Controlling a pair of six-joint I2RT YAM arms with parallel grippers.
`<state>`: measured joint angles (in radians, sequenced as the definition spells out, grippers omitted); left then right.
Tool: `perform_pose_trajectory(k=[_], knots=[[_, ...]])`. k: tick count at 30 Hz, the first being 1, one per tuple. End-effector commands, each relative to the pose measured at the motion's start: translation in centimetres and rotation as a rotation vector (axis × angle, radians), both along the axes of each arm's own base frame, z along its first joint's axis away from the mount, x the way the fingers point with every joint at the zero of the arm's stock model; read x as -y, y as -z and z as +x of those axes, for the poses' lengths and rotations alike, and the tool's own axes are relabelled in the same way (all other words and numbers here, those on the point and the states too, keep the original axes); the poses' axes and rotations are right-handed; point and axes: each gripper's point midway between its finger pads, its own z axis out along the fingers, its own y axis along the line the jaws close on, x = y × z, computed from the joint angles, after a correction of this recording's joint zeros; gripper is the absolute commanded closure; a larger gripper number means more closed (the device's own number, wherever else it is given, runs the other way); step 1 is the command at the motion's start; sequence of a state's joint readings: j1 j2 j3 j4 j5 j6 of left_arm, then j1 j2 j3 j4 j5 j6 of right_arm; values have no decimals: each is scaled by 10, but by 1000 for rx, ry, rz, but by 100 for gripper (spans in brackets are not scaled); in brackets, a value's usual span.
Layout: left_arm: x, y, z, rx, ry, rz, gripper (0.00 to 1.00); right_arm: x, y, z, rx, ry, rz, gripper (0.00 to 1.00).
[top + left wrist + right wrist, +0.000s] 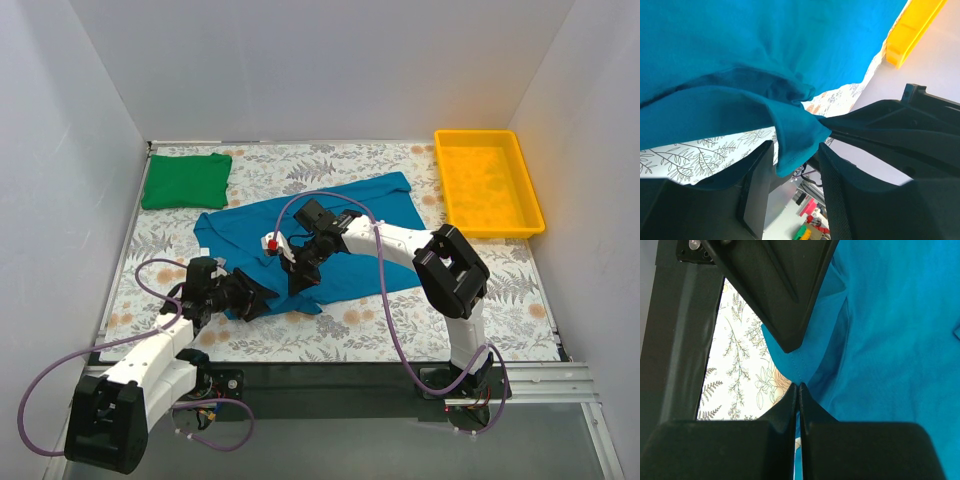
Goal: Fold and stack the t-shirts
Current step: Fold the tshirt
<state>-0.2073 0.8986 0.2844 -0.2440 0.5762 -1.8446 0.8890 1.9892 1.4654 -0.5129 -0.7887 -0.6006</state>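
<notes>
Two end effectors work the near edge of the teal t-shirt [340, 215], which lies spread and rumpled in the middle of the worktop [400, 322]. The left end effector [795, 148] has its fingers apart around a hanging flap of that cloth; whether they pinch it yet I cannot tell. Just beside it, the right end effector [799, 389] is closed tight on the same edge. Farther back, the green t-shirt [186, 180] lies folded in the far left corner, with a yellow tray [443, 185] at the far right. The teal shirt's first fold seems to be starting. Next, both sides need a firm hold before carrying the edge over evenly.
</notes>
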Motion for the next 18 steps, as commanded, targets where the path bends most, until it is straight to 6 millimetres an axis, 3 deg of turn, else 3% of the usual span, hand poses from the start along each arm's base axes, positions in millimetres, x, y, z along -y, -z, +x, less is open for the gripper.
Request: perform_pose_trajectory(k=[1,10,18], knots=[[4,-4,2,18,-3,-21,61,-10,-16,6,11,-4,60,99],[3,-17,6,58,-24,-26,68,-9,-14,6,14,-3,54,99],[2,-16,5,54,-21,-22,74,-9,-13,6,12,-2,52,99]])
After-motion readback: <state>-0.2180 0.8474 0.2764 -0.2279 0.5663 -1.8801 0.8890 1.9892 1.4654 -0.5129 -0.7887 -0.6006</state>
